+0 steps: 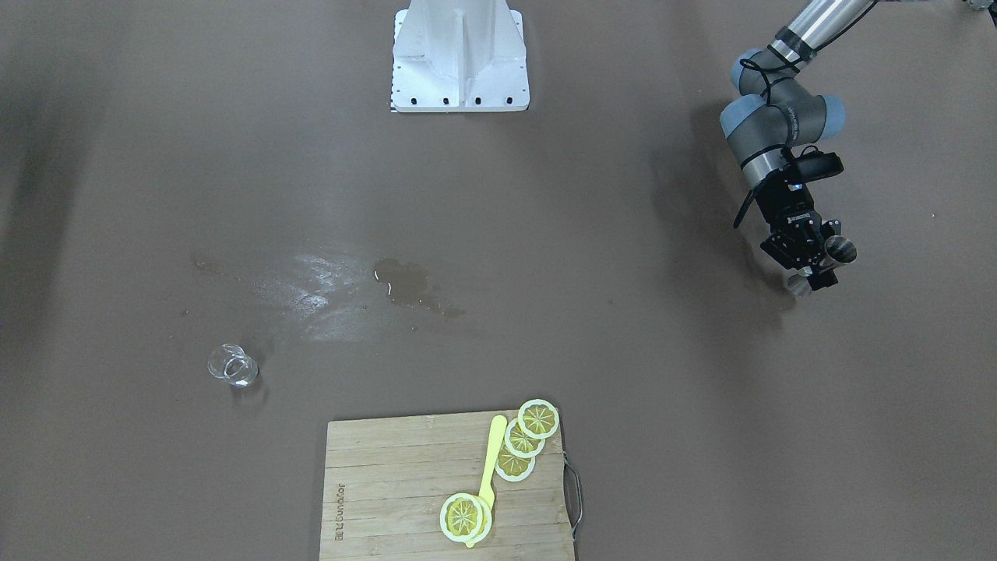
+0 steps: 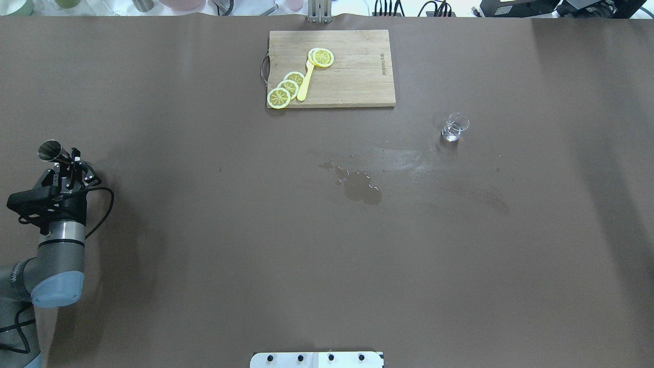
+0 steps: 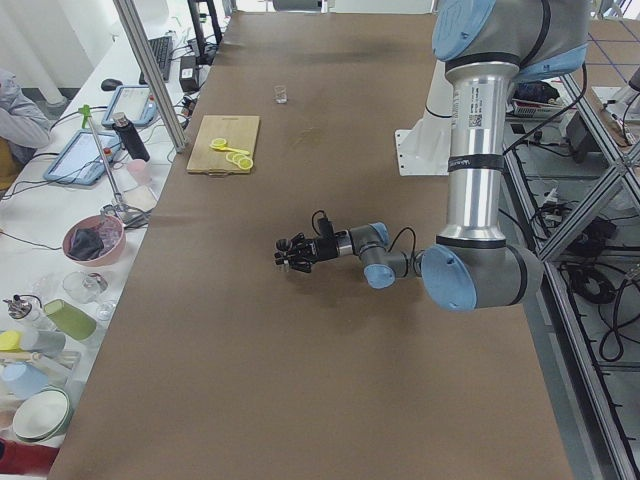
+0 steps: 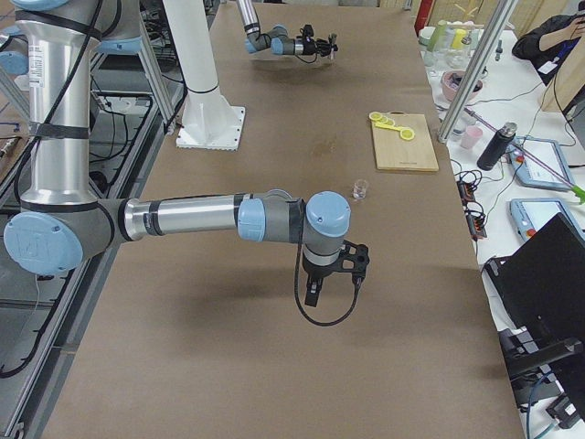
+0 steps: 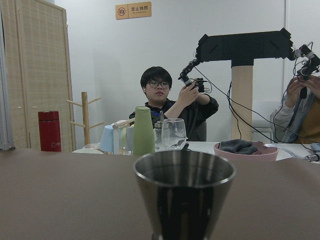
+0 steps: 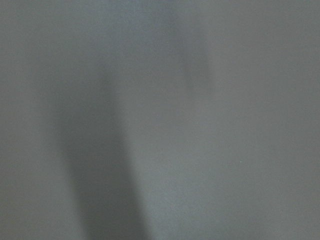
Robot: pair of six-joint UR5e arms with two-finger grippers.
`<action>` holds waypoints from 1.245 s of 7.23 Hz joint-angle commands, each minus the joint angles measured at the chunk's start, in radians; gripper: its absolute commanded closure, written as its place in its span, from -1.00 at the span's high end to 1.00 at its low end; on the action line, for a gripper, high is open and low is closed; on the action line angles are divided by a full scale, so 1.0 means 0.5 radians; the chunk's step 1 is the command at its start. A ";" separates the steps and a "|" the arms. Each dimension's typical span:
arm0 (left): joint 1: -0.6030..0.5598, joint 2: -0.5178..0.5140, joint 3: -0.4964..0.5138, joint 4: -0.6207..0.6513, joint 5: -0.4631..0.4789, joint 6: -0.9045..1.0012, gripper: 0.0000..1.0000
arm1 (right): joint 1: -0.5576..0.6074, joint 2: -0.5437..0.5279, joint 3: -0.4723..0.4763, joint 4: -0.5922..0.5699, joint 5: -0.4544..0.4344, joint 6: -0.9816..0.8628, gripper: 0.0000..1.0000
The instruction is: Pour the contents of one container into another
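- Your left gripper (image 1: 819, 267) is closed tight on the shiny metal cup (image 1: 841, 250).
- Your right gripper (image 4: 340, 262): empty; whether open or closed, you cannot tell.
- The little glass (image 1: 232, 365) stands far off.

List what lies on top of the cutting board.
On the cutting board: three overlapping lemon slices at one corner, a yellow utensil, and another slice over the utensil's end, hiding its shape. Anything beneath the slices is covered.
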 commanded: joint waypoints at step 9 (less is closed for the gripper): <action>0.026 -0.042 -0.039 0.007 -0.060 0.006 0.96 | 0.000 -0.014 -0.007 0.006 -0.004 0.011 1.00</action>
